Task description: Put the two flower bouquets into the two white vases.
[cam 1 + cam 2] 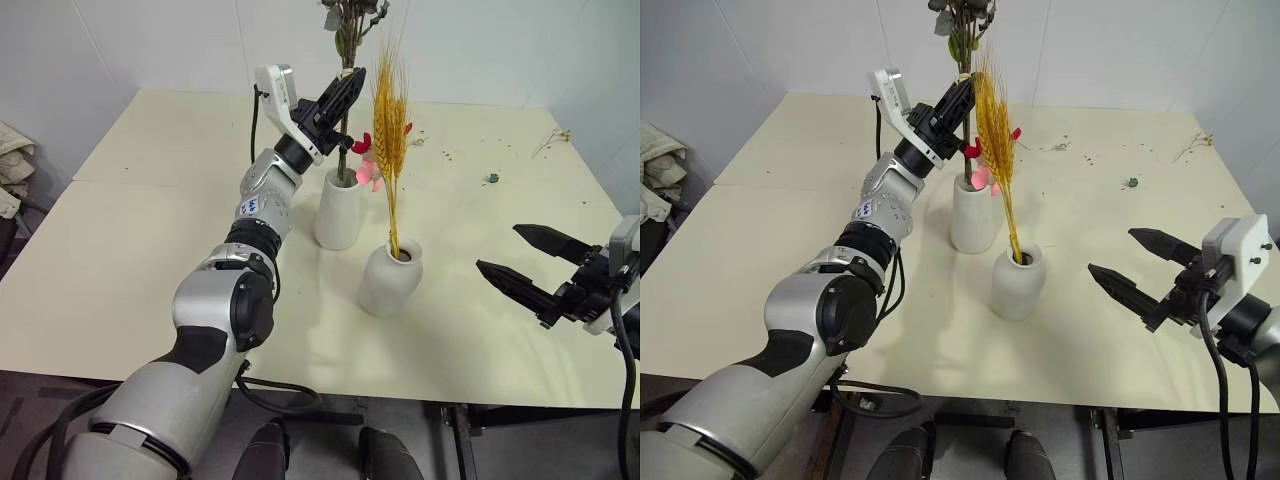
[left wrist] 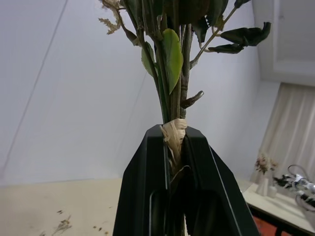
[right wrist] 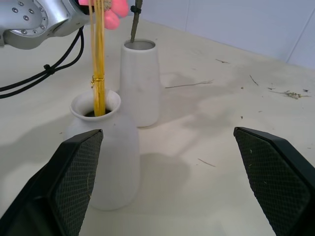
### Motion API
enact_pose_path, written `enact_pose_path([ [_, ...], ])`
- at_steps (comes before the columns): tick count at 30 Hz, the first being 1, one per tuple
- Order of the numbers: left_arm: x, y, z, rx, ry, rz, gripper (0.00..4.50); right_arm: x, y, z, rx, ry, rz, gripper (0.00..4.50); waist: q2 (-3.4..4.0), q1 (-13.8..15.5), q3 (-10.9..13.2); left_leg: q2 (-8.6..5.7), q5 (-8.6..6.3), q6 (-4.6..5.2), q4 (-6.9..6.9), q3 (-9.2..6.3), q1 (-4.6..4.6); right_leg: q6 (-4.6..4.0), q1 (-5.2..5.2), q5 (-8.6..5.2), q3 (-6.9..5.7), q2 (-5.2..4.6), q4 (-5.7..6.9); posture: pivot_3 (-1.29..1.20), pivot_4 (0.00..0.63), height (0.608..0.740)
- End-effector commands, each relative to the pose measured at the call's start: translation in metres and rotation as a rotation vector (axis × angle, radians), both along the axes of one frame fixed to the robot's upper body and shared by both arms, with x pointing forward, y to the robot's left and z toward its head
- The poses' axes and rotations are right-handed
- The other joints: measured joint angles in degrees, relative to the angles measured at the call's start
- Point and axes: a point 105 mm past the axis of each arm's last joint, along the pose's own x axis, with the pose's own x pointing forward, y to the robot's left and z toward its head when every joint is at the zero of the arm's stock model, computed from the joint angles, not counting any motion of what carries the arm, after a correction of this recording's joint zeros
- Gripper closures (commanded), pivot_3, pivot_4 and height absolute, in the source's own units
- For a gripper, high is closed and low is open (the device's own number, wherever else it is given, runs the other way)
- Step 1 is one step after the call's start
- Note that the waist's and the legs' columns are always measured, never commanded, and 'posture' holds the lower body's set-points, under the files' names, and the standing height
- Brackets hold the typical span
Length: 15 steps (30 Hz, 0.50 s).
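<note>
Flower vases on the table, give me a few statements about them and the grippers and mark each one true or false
1. The wheat bouquet stands in the squat vase. True.
2. The left gripper is open and empty. False: it is shut on the rose bouquet, pinching its stems at the raffia tie.
3. The rose bouquet's stem ends sit in the mouth of the tall vase. True.
4. The right gripper holds the squat vase. False: its fingers are spread wide, apart from the vase and holding nothing.
5. The tall vase lies on its side. False: both vases stand upright on the table.
</note>
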Motion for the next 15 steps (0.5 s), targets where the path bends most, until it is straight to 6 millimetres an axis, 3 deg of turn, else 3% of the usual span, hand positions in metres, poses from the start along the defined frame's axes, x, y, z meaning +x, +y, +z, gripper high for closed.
enact_pose_path([
  [1, 0.003, 0.001, -0.006, 0.027, 0.009, 0.031, 4.46, -0.006, 0.001, 0.011, 0.008, -0.059, -0.006, 0.00, 0.00, 0.03, 0.00, 0.00, 0.00, 0.00, 0.01, 0.00, 0.00, 0.00, 0.00, 0.00, 0.00, 0.00, 0.01, 0.00, 0.150, 0.740],
  [15, 0.005, -0.007, -0.026, 0.089, 0.074, 0.014, 4.46, -0.005, 0.006, 0.012, 0.019, -0.065, -0.001, 0.00, 0.00, 0.01, 0.00, 0.00, 0.00, 0.00, 0.04, 0.00, 0.00, 0.01, 0.01, 0.01, 0.00, 0.00, 0.06, 0.00, 0.150, 0.740],
])
